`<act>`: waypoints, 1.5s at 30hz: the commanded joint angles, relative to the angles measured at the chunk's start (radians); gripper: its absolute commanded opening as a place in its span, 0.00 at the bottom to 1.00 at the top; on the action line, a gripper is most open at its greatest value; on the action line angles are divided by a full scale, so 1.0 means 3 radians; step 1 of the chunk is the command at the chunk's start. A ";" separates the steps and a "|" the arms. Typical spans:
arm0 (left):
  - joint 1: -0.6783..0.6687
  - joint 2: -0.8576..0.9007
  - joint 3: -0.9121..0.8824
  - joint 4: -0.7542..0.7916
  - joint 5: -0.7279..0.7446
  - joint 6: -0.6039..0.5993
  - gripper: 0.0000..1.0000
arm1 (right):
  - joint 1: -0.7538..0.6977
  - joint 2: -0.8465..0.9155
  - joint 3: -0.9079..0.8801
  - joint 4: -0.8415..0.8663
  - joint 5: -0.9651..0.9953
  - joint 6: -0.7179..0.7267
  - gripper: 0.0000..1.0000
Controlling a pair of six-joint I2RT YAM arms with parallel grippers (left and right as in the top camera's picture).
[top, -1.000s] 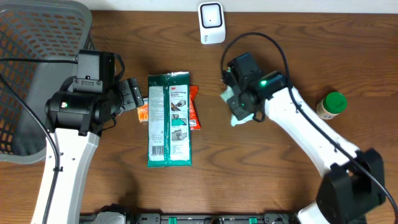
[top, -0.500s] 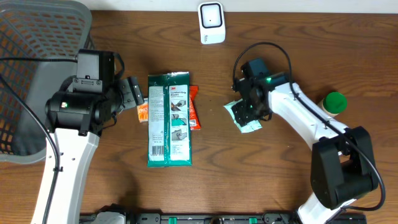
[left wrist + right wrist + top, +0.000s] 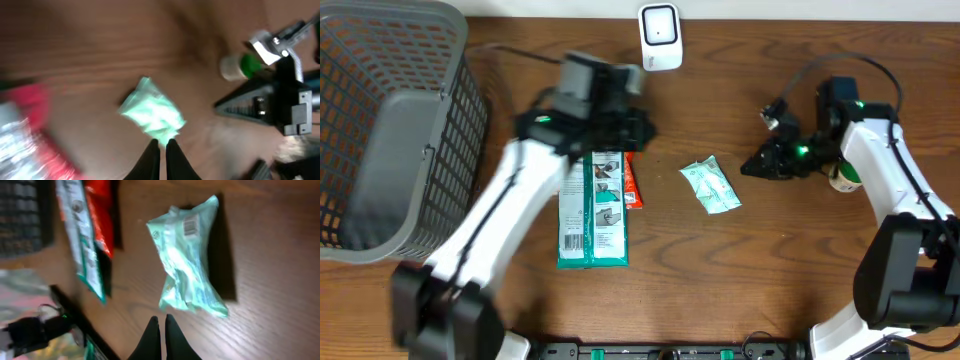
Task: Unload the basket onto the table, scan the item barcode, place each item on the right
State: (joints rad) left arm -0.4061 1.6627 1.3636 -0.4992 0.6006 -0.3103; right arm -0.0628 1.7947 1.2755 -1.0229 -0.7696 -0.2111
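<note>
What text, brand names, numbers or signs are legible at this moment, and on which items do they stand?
None can be read as words or numbers.
green package: printed panels, too small to read.
mint pouch: a white barcode label, its bars and digits blurred.
red packet: nothing legible.
bottle: label blurred.

The worktop (image 3: 740, 280) is brown wood with visible grain and a low sheen. The mint-green packet (image 3: 710, 187) is crinkled, shiny plastic film, and the long green packet (image 3: 592, 215) looks glossy too. The basket (image 3: 460, 120) is matt grey plastic mesh.
</note>
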 commanded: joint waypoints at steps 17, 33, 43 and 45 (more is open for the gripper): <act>-0.0472 0.1549 -0.0027 0.1100 0.0504 0.0024 0.08 | 0.0179 -0.0053 -0.1623 0.2478 -0.0731 0.0914 0.01; -0.0477 0.1789 -0.0027 0.1034 0.0228 0.0060 0.08 | 0.0364 -0.0053 -0.2209 0.2202 0.0498 0.1452 0.01; -0.0462 0.1076 0.0057 0.1063 0.0226 0.0062 0.09 | 0.0365 -0.0070 -0.1592 0.1591 -0.0899 0.0966 0.01; -0.0462 0.0968 0.0057 0.1063 0.0225 0.0062 0.10 | 0.0364 -0.0070 -0.1494 0.1591 -0.0918 0.0933 0.01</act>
State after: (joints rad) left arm -0.5453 2.0579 1.3602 -0.1825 0.6846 -0.3096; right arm 0.0349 1.7699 0.7712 -0.5449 -0.9539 0.1310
